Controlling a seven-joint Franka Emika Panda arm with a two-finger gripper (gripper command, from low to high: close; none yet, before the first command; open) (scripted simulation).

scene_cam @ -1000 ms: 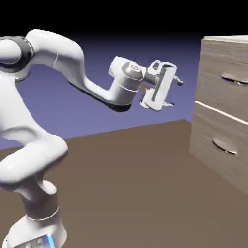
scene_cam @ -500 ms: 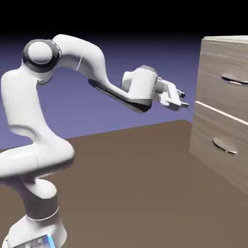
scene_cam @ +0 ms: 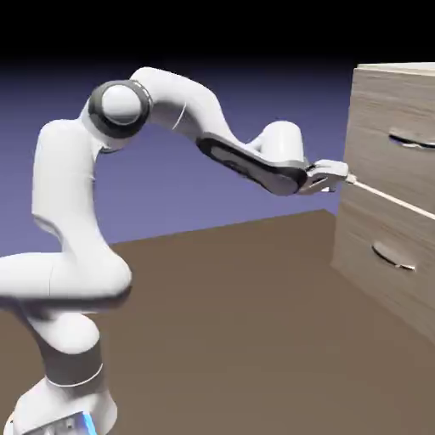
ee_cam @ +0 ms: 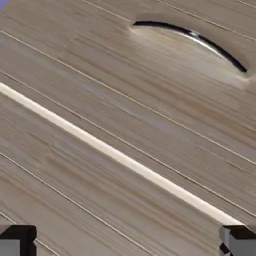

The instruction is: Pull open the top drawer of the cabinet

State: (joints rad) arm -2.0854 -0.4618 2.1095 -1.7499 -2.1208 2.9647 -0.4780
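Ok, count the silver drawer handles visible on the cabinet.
2: the top drawer's handle, and the lower drawer's handle beneath it. More of the cabinet may lie beyond the frame.

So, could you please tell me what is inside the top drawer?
Nothing inside shows: the top drawer is shut, and only its wood-grain front and curved silver handle are visible.

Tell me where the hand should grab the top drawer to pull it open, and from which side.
Probably best by the slim curved silver handle on the top drawer, coming straight at the cabinet front. The handle bows out from the wood, leaving a gap for a finger behind it. The hand is open but sits low, near the pale seam between drawers, so it must rise first.
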